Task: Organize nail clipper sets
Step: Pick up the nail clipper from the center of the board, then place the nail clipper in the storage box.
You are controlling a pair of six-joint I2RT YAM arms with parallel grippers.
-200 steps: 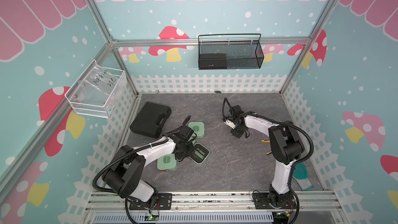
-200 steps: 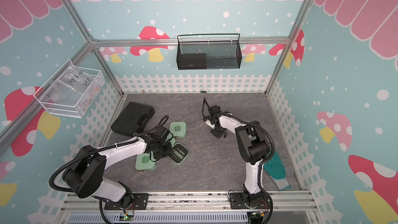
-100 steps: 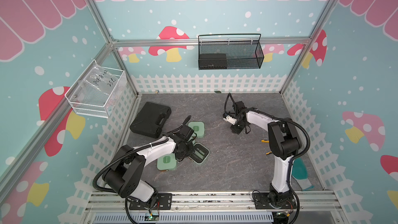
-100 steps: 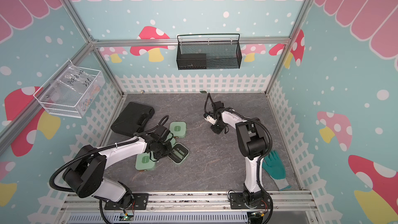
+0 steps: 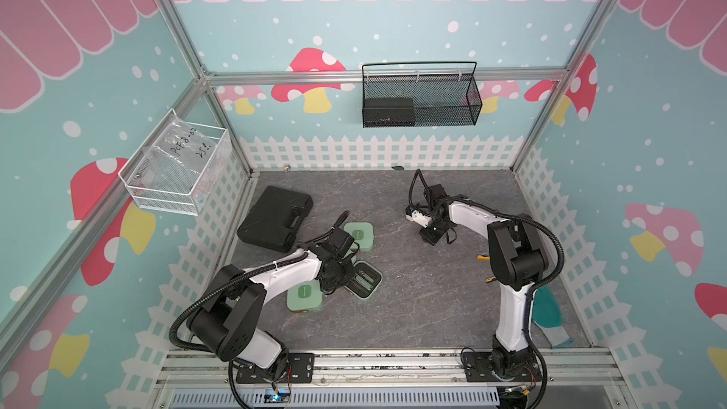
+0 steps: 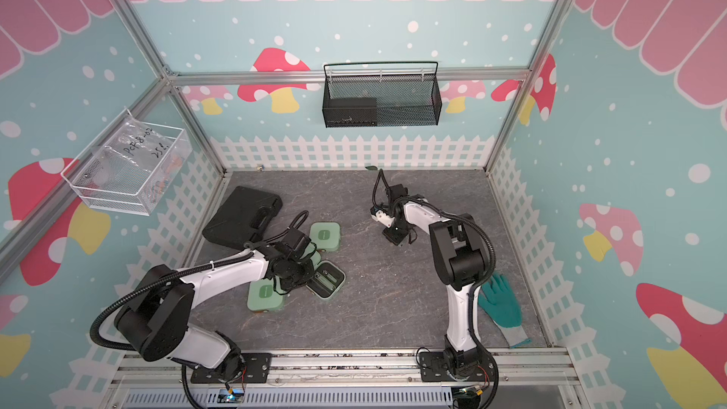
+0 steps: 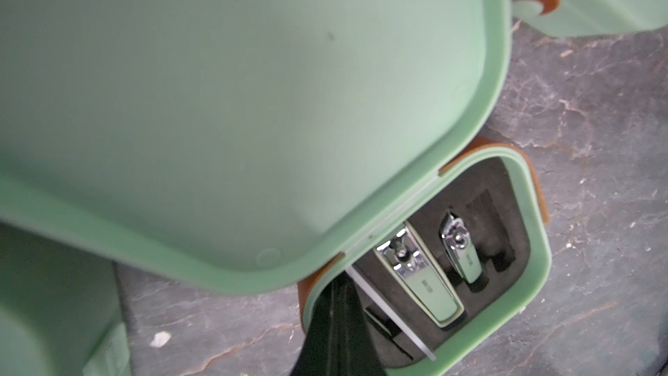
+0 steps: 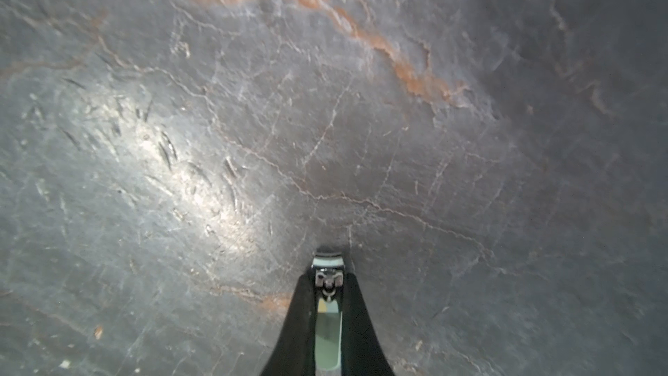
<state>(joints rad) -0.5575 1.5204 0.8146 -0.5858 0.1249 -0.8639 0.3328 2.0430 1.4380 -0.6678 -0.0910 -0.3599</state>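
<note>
A mint green case (image 5: 366, 279) (image 6: 328, 280) lies open at the middle left. Its lid (image 7: 235, 103) stands raised. Two silver-and-green clippers (image 7: 421, 276) (image 7: 461, 251) and a metal file (image 7: 394, 316) sit in its black insert. My left gripper (image 7: 338, 305) (image 5: 341, 275) is shut at this case's rim, with nothing seen between its fingers. Two closed mint cases (image 5: 358, 236) (image 5: 305, 298) lie beside it. My right gripper (image 8: 328, 278) (image 5: 430, 234) is shut on a small nail clipper (image 8: 327, 264) just above the bare grey floor.
A large black case with a handle (image 5: 275, 218) lies at the back left. A black mesh basket (image 5: 419, 100) and a white wire basket (image 5: 175, 169) hang on the walls. A teal glove (image 6: 501, 302) lies beside the right arm's base, with small yellow-tipped tools (image 5: 483, 257) near it.
My right gripper's jaws have closed on the nail clipper, staying at nearly the same spot. The left arm and the cases have not moved.
</note>
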